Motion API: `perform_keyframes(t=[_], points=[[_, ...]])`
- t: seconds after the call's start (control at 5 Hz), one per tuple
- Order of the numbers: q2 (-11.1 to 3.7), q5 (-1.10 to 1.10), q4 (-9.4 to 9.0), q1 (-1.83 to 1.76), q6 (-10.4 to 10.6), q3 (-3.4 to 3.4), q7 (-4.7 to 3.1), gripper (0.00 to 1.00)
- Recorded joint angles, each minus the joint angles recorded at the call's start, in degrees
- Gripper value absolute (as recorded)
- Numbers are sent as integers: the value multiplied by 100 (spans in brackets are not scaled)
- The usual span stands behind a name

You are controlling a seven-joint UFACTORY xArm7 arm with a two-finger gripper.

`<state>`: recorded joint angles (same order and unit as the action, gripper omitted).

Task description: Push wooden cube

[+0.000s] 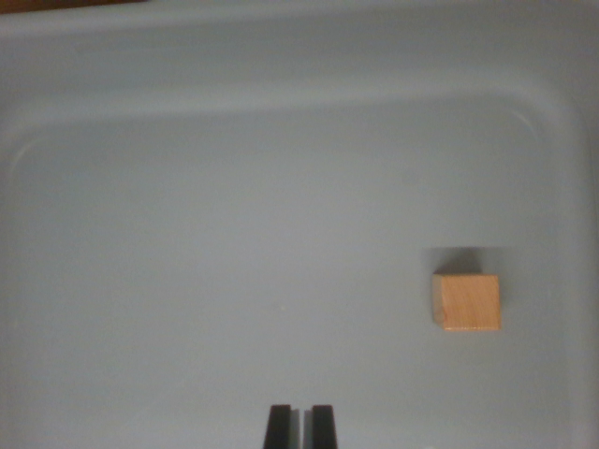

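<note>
tool nearly closed, empty, well apart from wooden cube in tray.

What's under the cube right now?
The cube sits on the grey tray floor, casting a shadow behind it. The patch beneath is hidden. Gripper is apart from it.

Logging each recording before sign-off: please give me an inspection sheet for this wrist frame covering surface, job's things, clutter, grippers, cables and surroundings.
Surface: pale grey tray with rounded raised rim, floor bare and unmarked.
Job's things: one wooden cube resting flat on the tray floor, toward the wrist view's right, clear of the rim.
Clutter: nothing seen.
Grippers: gripper at the bottom edge, dark jaws close together with only a thin gap, holding nothing, apart from the cube and to its left in the wrist view.
Cables: nothing seen.
Surroundings: a brown strip beyond the rim at the top left corner; too little shows to identify.
</note>
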<state>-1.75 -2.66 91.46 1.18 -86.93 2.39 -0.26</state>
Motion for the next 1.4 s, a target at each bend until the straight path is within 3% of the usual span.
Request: perform_keyframes(t=[0.6,1.2,1.4], points=[[-15,2,-86,12,94,13,-21,0],[-58,9,-332,45,364,51,-80,0],[-58,9,-332,45,364,51,-80,0]])
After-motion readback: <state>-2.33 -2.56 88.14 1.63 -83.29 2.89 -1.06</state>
